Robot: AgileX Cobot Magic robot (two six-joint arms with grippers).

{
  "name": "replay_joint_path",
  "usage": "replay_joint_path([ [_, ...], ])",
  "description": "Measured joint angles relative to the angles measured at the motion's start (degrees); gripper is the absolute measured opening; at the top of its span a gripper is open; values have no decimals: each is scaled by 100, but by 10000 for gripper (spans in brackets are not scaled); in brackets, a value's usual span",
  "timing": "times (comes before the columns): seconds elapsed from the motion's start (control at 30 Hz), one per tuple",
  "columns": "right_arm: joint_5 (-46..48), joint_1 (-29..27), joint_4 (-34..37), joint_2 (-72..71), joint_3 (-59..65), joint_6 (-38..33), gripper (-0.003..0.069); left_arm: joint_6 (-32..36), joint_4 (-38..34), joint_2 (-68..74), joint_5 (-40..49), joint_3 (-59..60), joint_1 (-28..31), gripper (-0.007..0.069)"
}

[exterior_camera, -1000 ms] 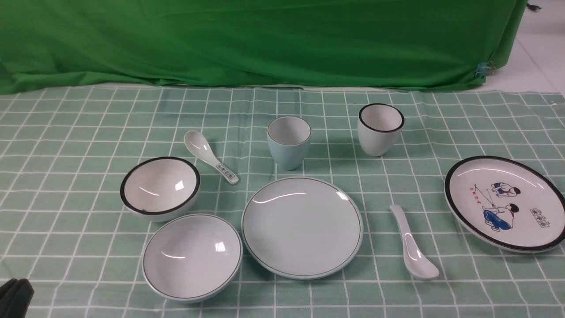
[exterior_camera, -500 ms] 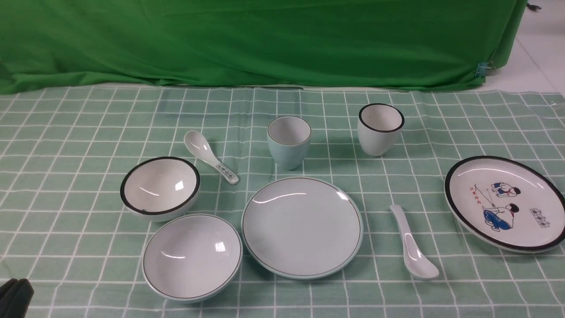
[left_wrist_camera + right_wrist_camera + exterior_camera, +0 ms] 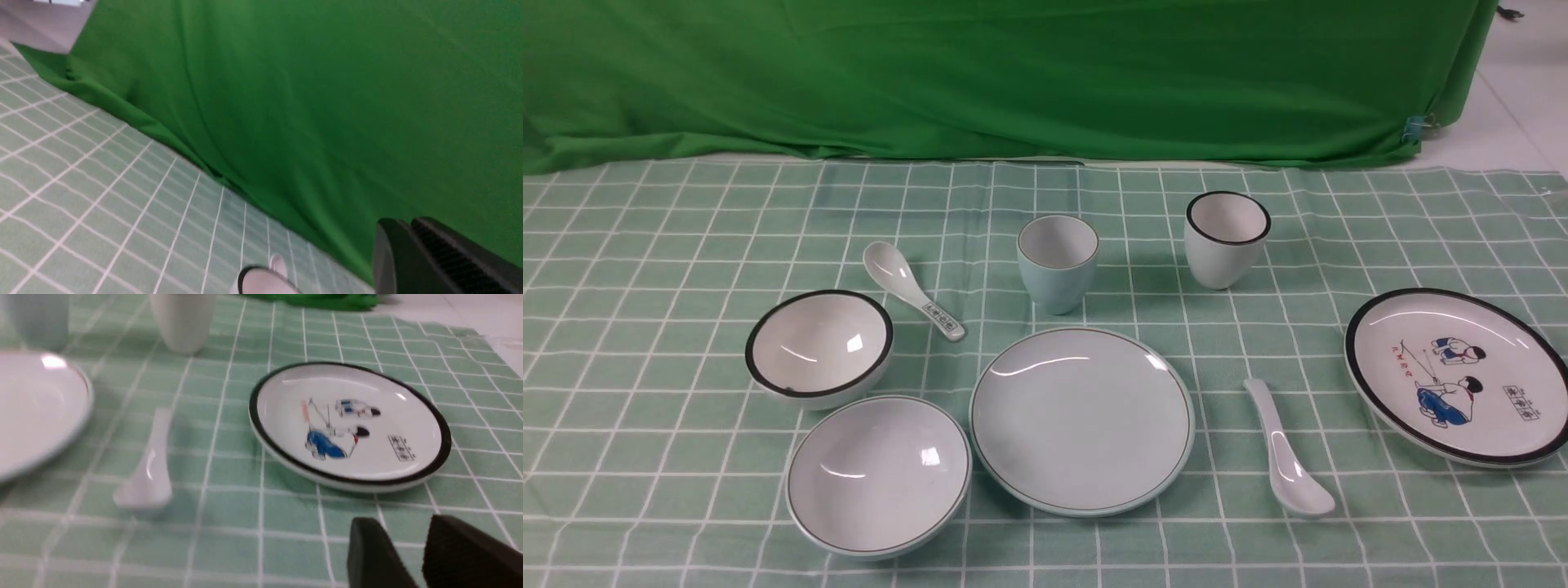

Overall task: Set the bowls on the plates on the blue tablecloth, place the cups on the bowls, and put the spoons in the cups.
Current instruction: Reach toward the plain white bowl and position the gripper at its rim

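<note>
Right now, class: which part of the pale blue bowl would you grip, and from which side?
Probably grip the pale blue bowl by its rim from above, at its near left, one jaw inside. It sits open side up; the pale blue plate crowds its right, the black-rimmed bowl its far edge.

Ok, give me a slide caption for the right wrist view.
Open right gripper facing the cartoon plate, plain spoon lying apart on checked cloth.

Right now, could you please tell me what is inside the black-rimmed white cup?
Only white inner wall shows in the black-rimmed white cup; nothing sticks out above the rim. Its near wall hides the bottom.
</note>
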Motion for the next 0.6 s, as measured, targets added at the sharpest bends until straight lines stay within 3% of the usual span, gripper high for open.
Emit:
replay_joint_path([
  [0.03, -174, 0, 53, 0, 0, 329, 241, -97, 1, 0, -112, 0, 0, 17],
  [0.13, -1183, 0, 202, 0, 0, 2245, 241, -1201, 213, 0, -1308, 0, 0, 17],
  [0.23, -1875, 0, 234, 0, 0, 3036, 241, -2128, 1044, -8, -1750, -317, 0, 17],
  [0.4, -2209, 0, 249, 0, 0, 3247, 241, -2397, 2336, 257, -257, -1825, 0, 17],
  [0.6, -2570, 46, 64, 0, -102, 3412, 214, -2131, 2866, 1403, 2244, -3380, 0, 17],
])
